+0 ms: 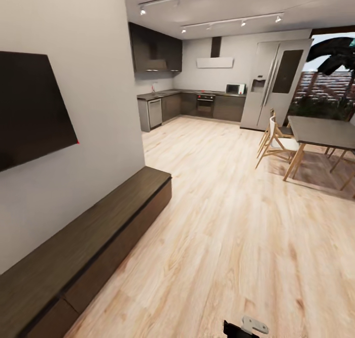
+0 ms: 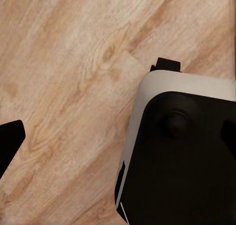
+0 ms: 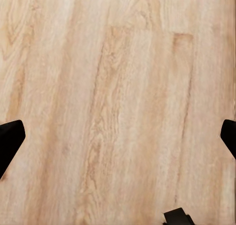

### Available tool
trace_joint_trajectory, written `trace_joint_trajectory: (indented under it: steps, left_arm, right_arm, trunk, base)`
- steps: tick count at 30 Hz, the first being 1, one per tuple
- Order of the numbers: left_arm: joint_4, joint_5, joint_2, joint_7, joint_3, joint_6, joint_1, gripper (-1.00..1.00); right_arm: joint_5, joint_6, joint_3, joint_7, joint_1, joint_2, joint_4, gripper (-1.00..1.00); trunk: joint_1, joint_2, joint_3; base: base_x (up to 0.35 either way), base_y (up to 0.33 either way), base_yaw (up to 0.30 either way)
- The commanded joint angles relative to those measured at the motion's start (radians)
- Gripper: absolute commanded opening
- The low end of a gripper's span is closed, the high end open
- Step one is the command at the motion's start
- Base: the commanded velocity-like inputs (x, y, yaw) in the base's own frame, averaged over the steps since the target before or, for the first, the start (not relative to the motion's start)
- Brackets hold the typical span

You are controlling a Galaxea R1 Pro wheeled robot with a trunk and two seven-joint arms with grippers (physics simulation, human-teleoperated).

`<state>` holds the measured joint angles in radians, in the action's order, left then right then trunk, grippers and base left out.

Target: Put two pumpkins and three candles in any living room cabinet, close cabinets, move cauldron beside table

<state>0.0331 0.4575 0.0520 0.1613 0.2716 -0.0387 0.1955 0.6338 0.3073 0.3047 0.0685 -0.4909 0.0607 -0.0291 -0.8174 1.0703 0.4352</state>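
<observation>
The cabinet (image 1: 93, 229) runs along the wall from about 7 to 10 o'clock in the head view, its fronts shut and its top bare. A dark TV (image 1: 29, 108) hangs on the wall above it. Pale wood floor (image 1: 222, 239) spreads toward the kitchen (image 1: 192, 103) at 12 o'clock and a dining table (image 1: 323, 131) with chairs at 2 o'clock. Right jaws (image 3: 118, 136) stand wide open over bare floor. Left jaws (image 2: 118, 136) also hang over floor beside the robot's base (image 2: 182, 156); I cannot tell their state.
</observation>
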Motion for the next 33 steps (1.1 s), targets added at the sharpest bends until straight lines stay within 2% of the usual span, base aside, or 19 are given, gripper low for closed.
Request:
trace_joint_trajectory:
  steps: [1,33]
  left_arm:
    - [0.001,0.009,0.0,0.002,0.008,-0.002,0.0,1.0]
    - [0.001,0.009,0.0,0.003,0.008,-0.002,0.0,1.0]
  right_arm:
    - [0.004,0.004,0.008,0.002,-0.002,0.001,-0.003,1.0]
    - [0.003,0.004,0.008,0.002,-0.001,0.001,-0.003,1.0]
  trunk:
    - [0.0,0.001,0.001]
    - [0.0,0.001,0.001]
  base:
    - [0.0,0.0,-0.281]
    - [0.0,0.0,-0.281]
